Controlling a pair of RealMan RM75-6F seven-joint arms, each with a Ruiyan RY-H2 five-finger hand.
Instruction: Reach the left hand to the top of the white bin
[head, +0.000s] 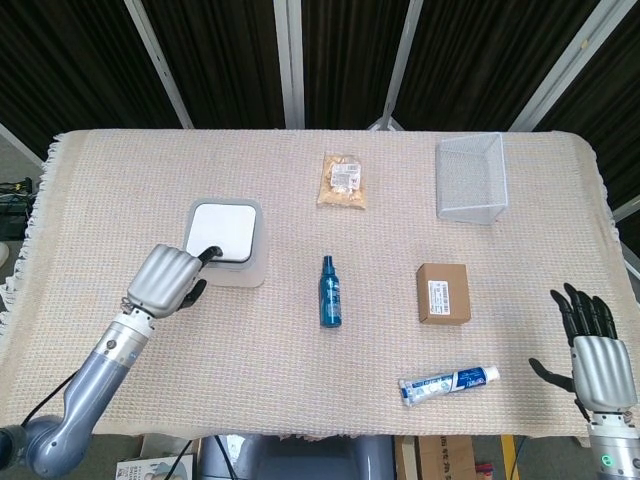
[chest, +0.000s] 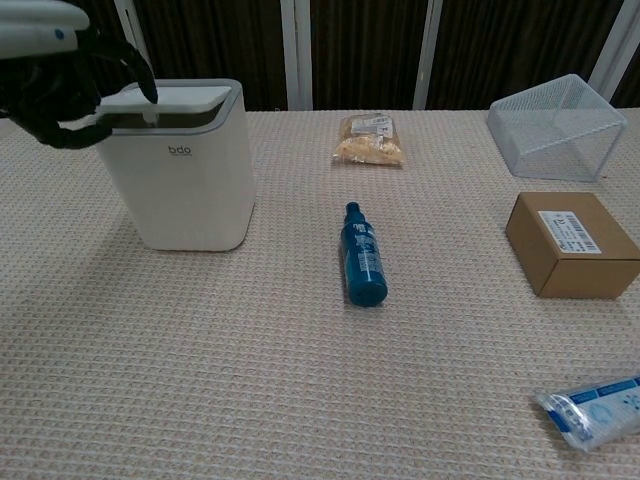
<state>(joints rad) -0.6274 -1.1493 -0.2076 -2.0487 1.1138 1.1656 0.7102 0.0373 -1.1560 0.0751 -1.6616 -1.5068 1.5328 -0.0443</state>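
White square plastic bin (head: 228, 243) has the left robot hand (head: 168, 279) curled, one fingertip (chest: 149, 95) pressing its lid; right robot hand (head: 596, 362) spread, empty.

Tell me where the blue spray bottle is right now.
In the head view the blue spray bottle lies mid-table, between the white bin on its left and the brown box on its right.

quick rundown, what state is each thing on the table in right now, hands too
white bin: upright, lid popped up a little
left hand: fingers curled, one fingertip on the bin's lid
right hand: open, fingers spread, holding nothing
blue spray bottle: lying on its side, capped
brown box: closed, label up
wire basket: tipped on its side
snack bag: lying flat
toothpaste tube: lying flat
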